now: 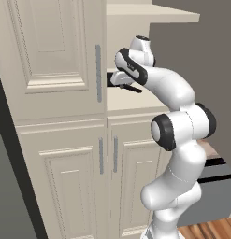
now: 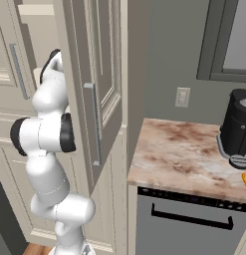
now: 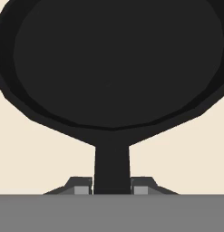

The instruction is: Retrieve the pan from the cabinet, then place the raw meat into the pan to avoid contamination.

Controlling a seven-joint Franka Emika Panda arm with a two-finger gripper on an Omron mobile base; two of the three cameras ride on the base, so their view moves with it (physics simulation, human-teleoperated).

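A: What is the left base view showing?
B: The cabinet (image 1: 56, 60), tall and cream, is filling the left side, its upper right door swung open on a pale shelf (image 1: 131, 103). The arm is reaching in over that shelf, and the gripper (image 1: 118, 80) is sitting by a dark handle end behind the left door's edge. A strip of wood floor (image 1: 208, 229) is showing at the near right.

A: And the right base view?
B: The open door (image 2: 102, 89) is standing between the arm and a mottled brown counter (image 2: 179, 159) under a grey wall. A black appliance (image 2: 239, 127) is sitting far right, with the raw meat (image 2: 244, 180) lying just beside it.

A: The hand view?
B: The pan (image 3: 113, 63) is lying on the cream shelf, and the fingers (image 3: 81, 186) are pinching its handle from both sides
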